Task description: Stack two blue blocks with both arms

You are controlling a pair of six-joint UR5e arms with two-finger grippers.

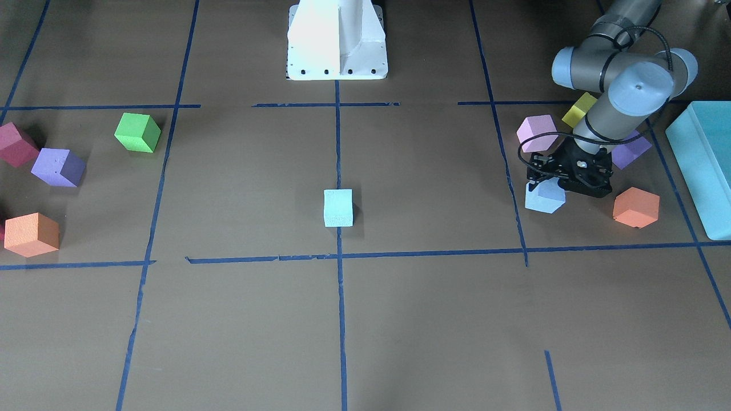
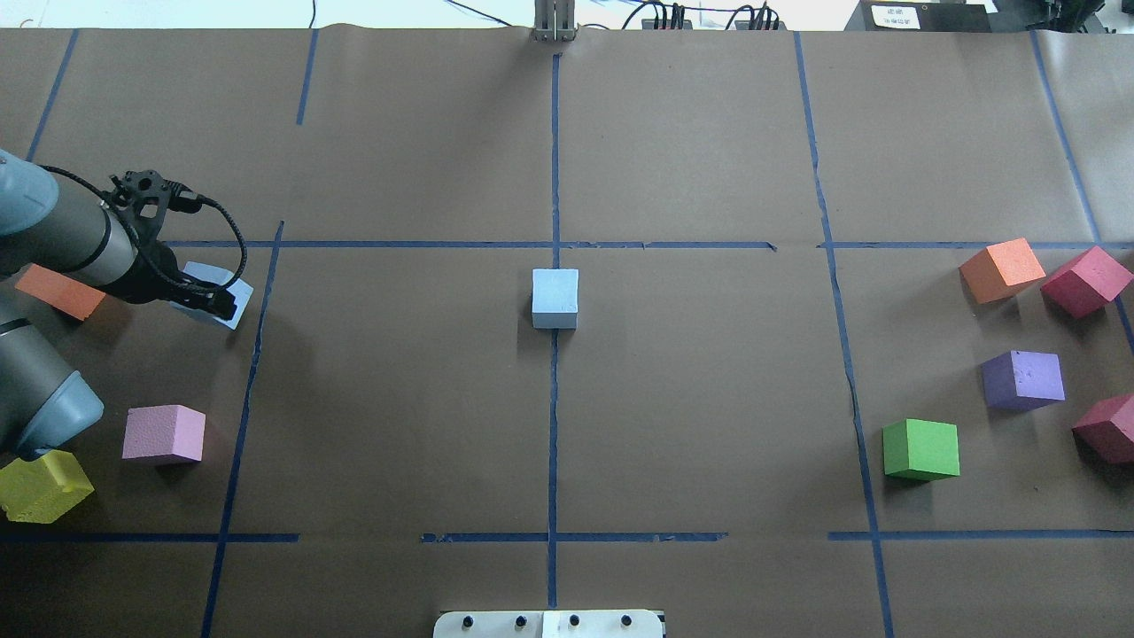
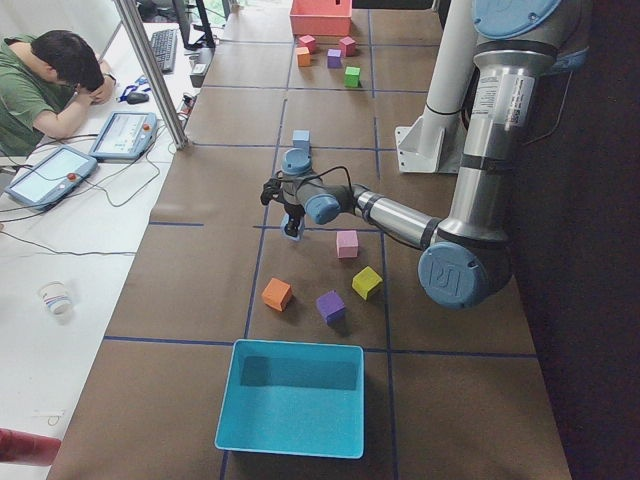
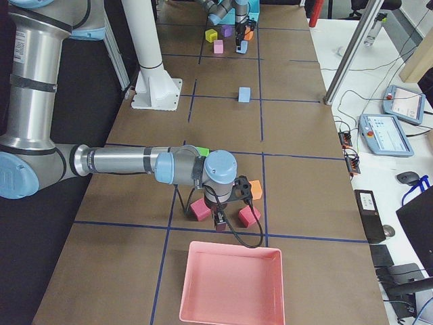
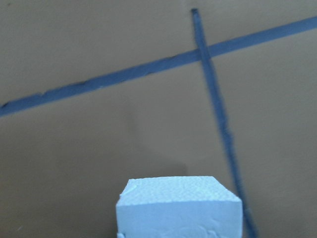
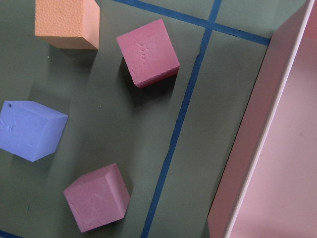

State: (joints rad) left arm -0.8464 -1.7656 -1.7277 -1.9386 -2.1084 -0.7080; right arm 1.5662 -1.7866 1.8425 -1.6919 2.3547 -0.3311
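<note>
At the left of the overhead frame, our left gripper [image 2: 220, 303] hangs over the sky-blue block [image 1: 545, 200] and hides part of it. The left wrist camera has that block at the bottom centre of its frame. No fingers show there, so we cannot tell whether they are apart or clamped on it.

This corner of the counter [image 1: 434, 319] is crowded. In the front-facing frame a pink cube [image 1: 537, 132] lies just above the gripper. A yellow cube [image 1: 579, 109] and a purple cube [image 1: 631, 151] peek out from behind the left arm [image 1: 622, 85]. An orange cube [image 1: 635, 207] sits near to the lower right, and a teal bin [image 1: 705, 165] fills the right edge.

The cyan block [image 1: 338, 208] stands alone at mid-frame on the blue tape line [image 1: 340, 274], well apart from everything else.

In the right side view our right gripper [image 4: 220, 220] is low at bottom centre, between two maroon cubes [image 6: 147, 52], with a pink tray [image 4: 230, 291] just below it. Its fingers stand wide open.
</note>
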